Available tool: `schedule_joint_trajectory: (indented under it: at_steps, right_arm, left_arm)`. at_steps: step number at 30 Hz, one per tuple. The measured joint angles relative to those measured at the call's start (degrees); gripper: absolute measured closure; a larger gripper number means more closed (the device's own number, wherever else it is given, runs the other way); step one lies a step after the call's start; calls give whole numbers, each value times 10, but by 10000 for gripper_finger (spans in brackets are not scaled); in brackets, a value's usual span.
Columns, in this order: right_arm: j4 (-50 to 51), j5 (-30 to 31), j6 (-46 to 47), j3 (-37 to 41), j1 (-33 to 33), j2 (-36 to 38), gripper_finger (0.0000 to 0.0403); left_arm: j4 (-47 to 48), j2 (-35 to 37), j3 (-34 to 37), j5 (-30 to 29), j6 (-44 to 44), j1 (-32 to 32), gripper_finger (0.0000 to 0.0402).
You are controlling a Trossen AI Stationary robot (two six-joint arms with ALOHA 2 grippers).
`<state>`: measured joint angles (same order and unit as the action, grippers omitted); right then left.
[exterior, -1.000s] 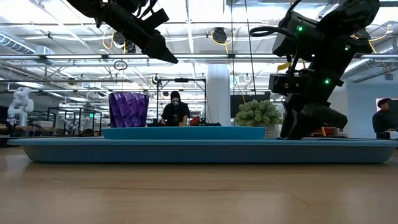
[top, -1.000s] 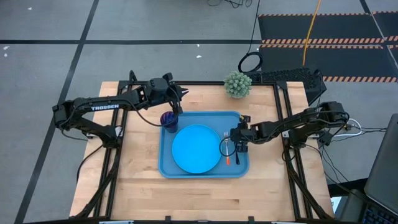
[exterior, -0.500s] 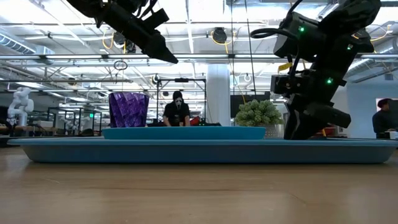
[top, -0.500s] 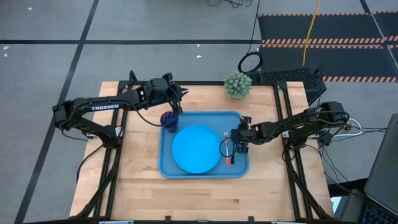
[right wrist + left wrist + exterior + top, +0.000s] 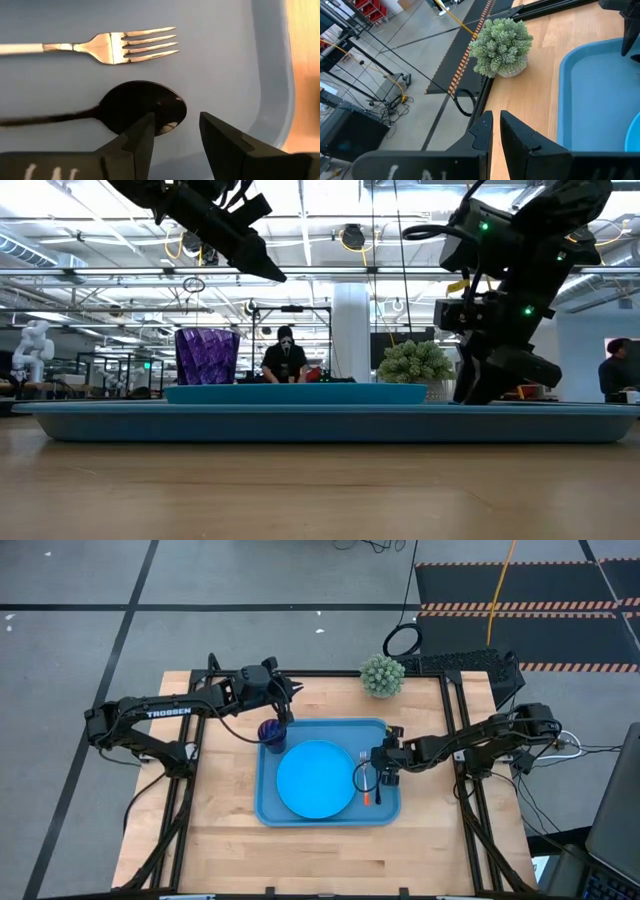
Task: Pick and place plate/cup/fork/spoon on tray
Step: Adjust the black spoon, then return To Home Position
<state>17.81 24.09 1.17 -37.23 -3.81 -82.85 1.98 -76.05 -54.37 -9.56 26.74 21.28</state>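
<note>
From above, the left pincer (image 5: 287,705) hangs over the tabletop (image 5: 225,800) just beyond the tray's (image 5: 270,810) far left corner, with the cup (image 5: 271,732) standing in that corner. The left wrist view shows what the overhead cannot: its fingers nearly together with a thin gap, holding nothing. The plate (image 5: 315,778) lies in the tray's middle. At the tray's right side the right pincer (image 5: 378,772) sits low over the fork (image 5: 368,790) and spoon (image 5: 362,777). Only the right wrist view shows them clearly: the fork (image 5: 107,46) lies beside the spoon (image 5: 142,107) on the tray floor, the fingers parted just above the spoon's bowl, gripping nothing.
</note>
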Motion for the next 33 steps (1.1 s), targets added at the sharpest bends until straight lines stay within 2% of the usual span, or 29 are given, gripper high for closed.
schedule_joint_trajectory:
  at_steps: [16, 27, 33]
  right_arm:
    - [2, -3, 12, 0, -5, 3, 252]
    - [27, -3, 26, 0, -5, 96, 252]
    - [48, 17, 58, 0, -5, 134, 252]
  left_arm:
    - [9, 0, 0, 0, 0, 0, 364]
    - [9, 0, 0, 0, 0, 0, 364]
    - [9, 0, 0, 0, -3, -1, 364]
